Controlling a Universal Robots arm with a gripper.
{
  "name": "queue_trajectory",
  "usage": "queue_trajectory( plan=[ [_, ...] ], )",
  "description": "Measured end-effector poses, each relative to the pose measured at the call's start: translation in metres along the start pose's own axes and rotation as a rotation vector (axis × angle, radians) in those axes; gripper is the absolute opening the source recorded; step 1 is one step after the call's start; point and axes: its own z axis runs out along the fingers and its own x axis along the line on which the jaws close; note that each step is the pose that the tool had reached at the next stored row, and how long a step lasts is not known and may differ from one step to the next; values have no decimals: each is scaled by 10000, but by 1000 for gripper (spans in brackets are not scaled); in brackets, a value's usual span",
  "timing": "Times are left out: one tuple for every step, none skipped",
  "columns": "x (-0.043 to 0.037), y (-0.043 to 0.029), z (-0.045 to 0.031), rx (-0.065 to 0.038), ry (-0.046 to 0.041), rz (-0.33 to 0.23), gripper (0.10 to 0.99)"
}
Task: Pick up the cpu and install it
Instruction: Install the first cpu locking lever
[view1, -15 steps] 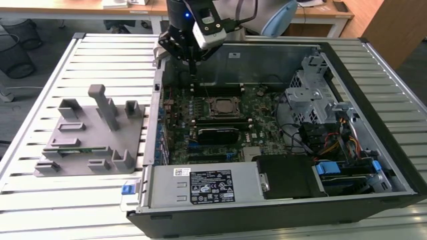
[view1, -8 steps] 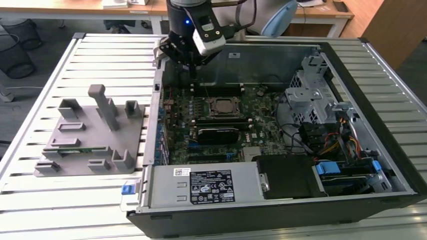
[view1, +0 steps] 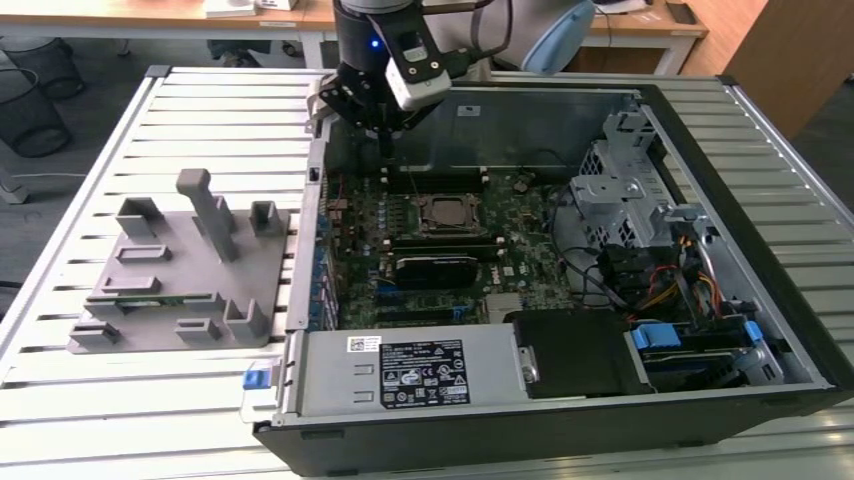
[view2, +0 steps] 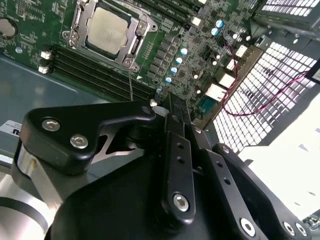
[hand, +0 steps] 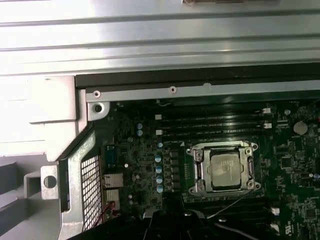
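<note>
I see the cpu (view2: 108, 31) seated inside the metal frame of the motherboard socket (view2: 131, 45), silvery top facing up. The gripper (view2: 165, 107) hangs above the board beside the socket, apart from the cpu and holding nothing. Its fingers (view2: 175, 132) appear pressed together in the second wrist view, a narrow state.

In the first wrist view the cpu (hand: 224, 170) sits in the socket (hand: 223, 167), with memory slots (hand: 210, 122) between it and the case wall.

In the exterior view the gripper (view1: 387, 150) is over the far part of the open computer case (view1: 534, 440), close to the case's far wall, and the socket (view1: 442, 213) lies below and nearer the camera. That view also gives me the slatted counter (view1: 160, 400), and a grey plastic fixture block (view1: 187, 270) standing on it towards the exterior view's left, right beside the case. The case contains the motherboard (view1: 521, 250), a power supply (view1: 414, 370) along its near edge and a drive cage (view1: 621, 190) with cabling (view1: 667, 290) towards the exterior view's right.
</note>
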Motion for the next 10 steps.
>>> queue_trajectory(
  plan=[
    [1, 4, 17, -3, -2, 0, 106],
    [1, 6, 34, -3, -1, 0, 106],
    [1, 7, 51, -2, -1, -1, 106],
    [3, 8, 69, -1, 0, -1, 106],
    [4, 15, 88, -1, 0, 0, 106],
    [5, 22, 107, -1, 0, 1, 106],
    [5, 27, 122, -2, 0, 0, 106],
    [6, 34, 130, -3, 1, 0, 106],
    [7, 41, 137, -10, 0, 0, 106],
    [7, 45, 140, -15, 1, 0, 106]
  ],
)
